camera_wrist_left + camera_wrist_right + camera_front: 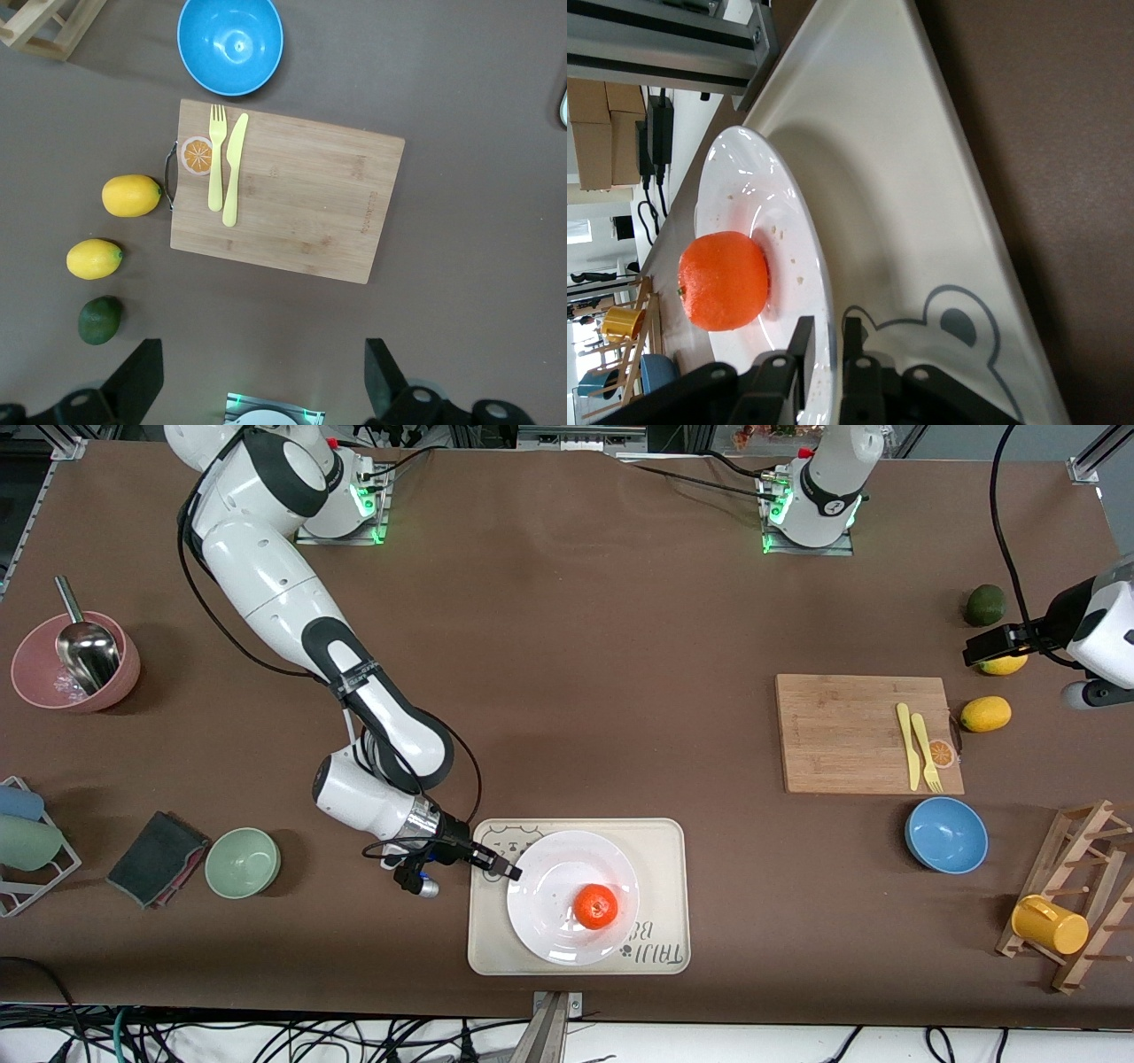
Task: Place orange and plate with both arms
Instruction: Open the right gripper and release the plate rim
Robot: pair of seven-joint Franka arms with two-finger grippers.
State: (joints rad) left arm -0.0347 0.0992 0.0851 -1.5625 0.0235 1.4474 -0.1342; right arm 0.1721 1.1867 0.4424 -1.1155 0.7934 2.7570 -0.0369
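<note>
Resting on the beige bear-print tray (666, 841), the plate (558, 859) sits near the table (567, 646) edge closest to the front camera, roughly mid-length along that edge. The orange (595, 906) lies on the plate, off-centre away from the right gripper; the right wrist view shows it upright on the glossy surface (724, 280).

Right gripper (507, 869): at the plate's rim on the side toward the right arm's end of the table. In the right wrist view, the two fingers (800, 341) straddle the plate rim (815, 266), one above and one below, with only a narrow gap between them. Cannot tell whether they are pinching the rim or just apart from it.

Left gripper (261, 390): waiting, raised over the left arm's end of the table. Its fingers (142, 376) stand wide apart and hold nothing. Below it: the wooden cutting board (292, 204) with a yellow fork (215, 159) and yellow knife (234, 168) on it, two lemons (131, 195) and a dark green fruit (99, 320) beside the board, and a blue bowl (230, 44) by the board's camera-side edge.

Also present: green bowl (242, 861), pink bowl (75, 662) holding a metal scoop (87, 646).
</note>
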